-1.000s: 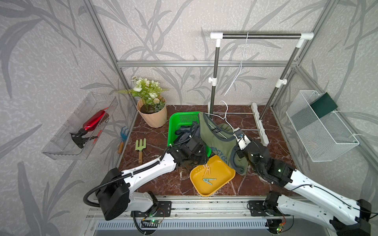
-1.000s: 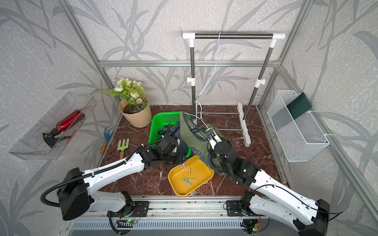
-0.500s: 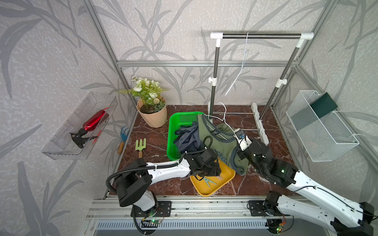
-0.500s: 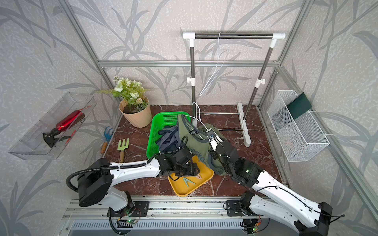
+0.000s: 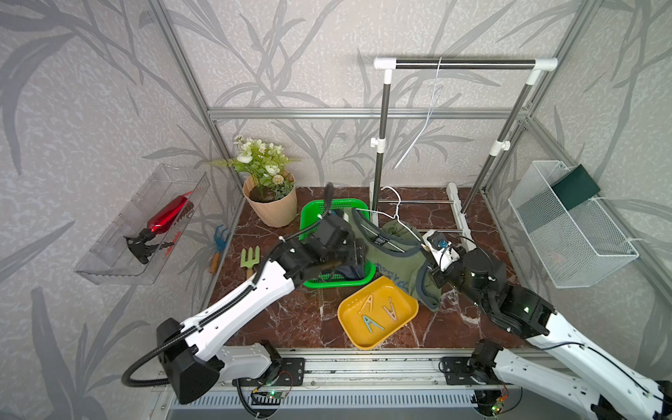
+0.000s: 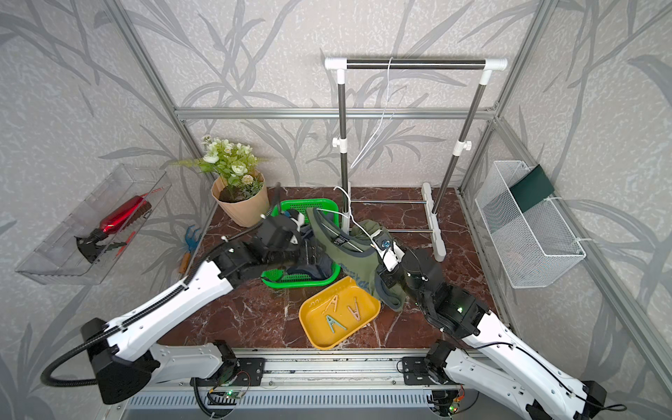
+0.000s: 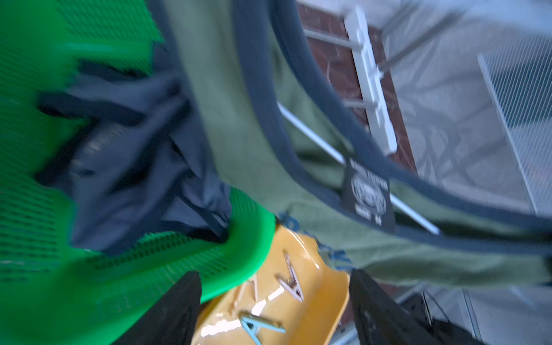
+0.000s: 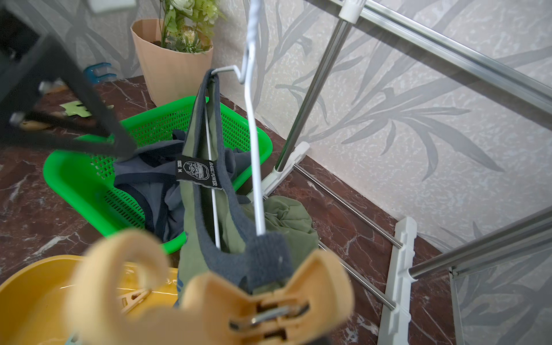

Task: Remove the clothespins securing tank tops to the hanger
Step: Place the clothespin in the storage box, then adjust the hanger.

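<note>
Pinned clothespin: yellow-orange clothespin (image 8: 239, 298) clamps the olive tank top's (image 5: 392, 258) navy strap onto one end of the white hanger (image 8: 254, 149).
Right end effector (image 5: 429, 251): closed on that clothespin.
Loose clothespins: teal clothespin (image 5: 371, 323) and two tan clothespins (image 5: 367, 303) lie in the yellow tray (image 5: 349, 320) on the bench (image 5: 291, 320).
Left end effector (image 7: 274, 298): fingers spread wide, empty, over the green basket (image 8: 74, 179).
Basket contents: slate-blue tank top (image 8: 143, 185), crumpled.

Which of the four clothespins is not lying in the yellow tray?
The orange clothespin at the green tank top's strap, on the hanger; the other three lie in the tray.
</note>
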Controlling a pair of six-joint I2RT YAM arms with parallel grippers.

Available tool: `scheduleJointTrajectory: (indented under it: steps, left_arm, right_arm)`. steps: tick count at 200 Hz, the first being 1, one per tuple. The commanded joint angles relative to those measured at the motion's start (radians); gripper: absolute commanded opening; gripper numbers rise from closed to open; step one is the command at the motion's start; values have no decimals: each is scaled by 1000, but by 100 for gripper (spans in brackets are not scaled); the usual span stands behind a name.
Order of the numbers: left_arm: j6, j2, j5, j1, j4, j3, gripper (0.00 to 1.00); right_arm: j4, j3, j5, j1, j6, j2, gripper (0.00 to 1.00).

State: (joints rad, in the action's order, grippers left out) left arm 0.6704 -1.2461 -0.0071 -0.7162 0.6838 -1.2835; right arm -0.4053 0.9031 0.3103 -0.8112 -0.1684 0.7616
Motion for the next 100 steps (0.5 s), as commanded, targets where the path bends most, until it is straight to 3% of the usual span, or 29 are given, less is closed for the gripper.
scheduleJointTrajectory:
  steps: [1, 33, 100]
  left_arm:
    - [-130, 2, -4, 89, 129, -88, 81]
    - [-88, -48, 129, 191, 68, -181, 83]
    - [6, -167, 297, 282, -1, -250, 88]
  right_arm:
    - [-23, 48, -100, 14, 9, -19, 0]
    - [-15, 42, -179, 17, 30, -9, 0]
    - [36, 3, -233, 17, 41, -36, 0]
